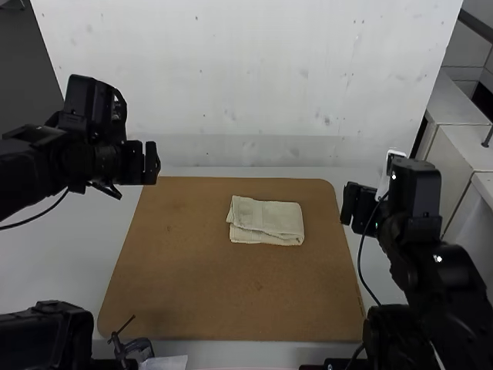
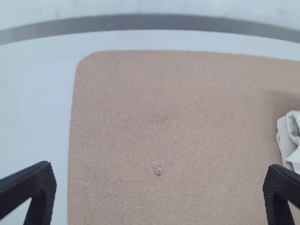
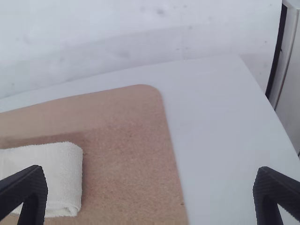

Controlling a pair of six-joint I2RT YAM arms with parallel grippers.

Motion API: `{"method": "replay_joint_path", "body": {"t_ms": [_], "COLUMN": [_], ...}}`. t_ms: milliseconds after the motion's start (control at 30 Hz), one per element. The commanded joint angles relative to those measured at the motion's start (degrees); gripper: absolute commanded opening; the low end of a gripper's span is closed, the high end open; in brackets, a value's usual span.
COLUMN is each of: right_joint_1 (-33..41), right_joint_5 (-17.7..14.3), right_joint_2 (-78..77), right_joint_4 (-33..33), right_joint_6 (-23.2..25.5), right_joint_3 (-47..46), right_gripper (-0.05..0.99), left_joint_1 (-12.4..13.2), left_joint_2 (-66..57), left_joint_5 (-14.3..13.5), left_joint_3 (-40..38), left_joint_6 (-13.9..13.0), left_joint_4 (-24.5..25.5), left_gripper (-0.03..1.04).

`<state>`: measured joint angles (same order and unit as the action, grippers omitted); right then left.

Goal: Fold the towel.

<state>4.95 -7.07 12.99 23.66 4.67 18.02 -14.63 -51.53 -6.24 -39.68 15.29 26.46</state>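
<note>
Right hand [image 3: 151, 171], open, is my nearer; my left hand [image 2: 160, 168], also open, stands farther from the folded towel [image 1: 267, 219], whose long axis runs crosswise between them on the brown board [image 1: 208, 293].

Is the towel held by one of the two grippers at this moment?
No, the towel lies folded on the brown board, well apart from the left gripper and right gripper.

Brown board [image 1: 231, 308] on pale table [image 1: 69, 254]
</note>
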Motion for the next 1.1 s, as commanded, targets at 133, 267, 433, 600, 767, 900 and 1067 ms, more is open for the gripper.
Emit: {"method": "replay_joint_path", "body": {"t_ms": [133,267,433,600,767,900,1067], "right_joint_1": [0.6,-0.4,-0.1,0.0,-0.3,-0.3,-0.3], "right_joint_5": [1.4,1.4,1.4,1.3,1.1,1.1,1.1], "right_joint_2": [-9.6,-13.2,-13.8,-13.7,-13.6,-13.4,-13.3], "right_joint_4": [1.7,1.4,0.9,0.6,0.9,1.2,1.5], "right_joint_6": [-1.9,-2.7,-3.2,-3.2,-3.3,-3.6,-3.6], "right_joint_3": [-1.6,-1.7,-1.4,-1.1,-0.4,-0.1,0.3], "right_gripper": [0.96,0.96,0.96,0.96,0.96,0.96,0.96], "left_joint_1": [-0.6,-0.1,0.0,0.4,7.1,11.2,11.8], "left_joint_2": [8.7,12.2,18.0,25.7,33.7,40.2,43.2], "left_joint_5": [-2.2,-2.4,-3.5,-7.3,-8.1,-7.5,-7.4], "left_joint_3": [2.9,2.9,2.9,3.1,4.3,6.9,9.5], "left_joint_6": [0.1,0.1,0.1,-0.5,-1.4,-2.9,-4.2], "left_joint_4": [-0.6,-0.6,-0.8,-0.8,-0.6,-0.6,3.2], "left_gripper": [0.99,0.99,0.99,0.99,0.99,0.99,0.99]}}
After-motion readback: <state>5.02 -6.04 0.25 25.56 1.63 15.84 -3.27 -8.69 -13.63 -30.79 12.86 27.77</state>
